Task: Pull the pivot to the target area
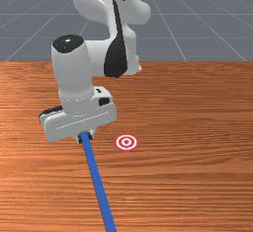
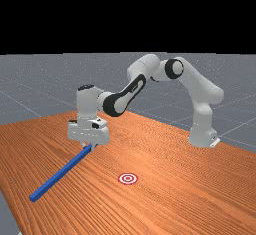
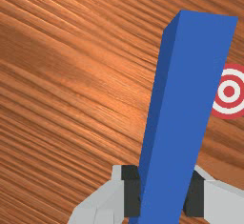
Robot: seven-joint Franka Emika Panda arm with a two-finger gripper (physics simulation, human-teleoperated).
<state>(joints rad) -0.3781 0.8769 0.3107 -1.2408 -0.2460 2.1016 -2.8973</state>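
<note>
The blue bar (image 1: 97, 179) is long, straight and square-edged, and the gripper (image 1: 85, 137) has it close to one end. In the front view its long axis runs from the gripper toward a point between five and six o'clock, going out at the picture's bottom edge. In the far view the same long part points from the gripper to between seven and eight o'clock, its squared end at the lower left, over the table (image 2: 165, 199).

The wrist view shows the bar's short end poking out past the fingers. Dark pads (image 3: 131, 192) meet the bar on both sides, so the jaws are closed down on it, parted only by its width. They point downward, below the wide white body of the gripper.

The red and white target (image 1: 126, 142) lies flat on the wood, at about three o'clock from the gripper in the front view and between four and five in the far view. In the wrist view the bar's short part covers a sliver of the target's rim. The arm (image 2: 202, 114) has its base at about three o'clock from the gripper in the far view.
</note>
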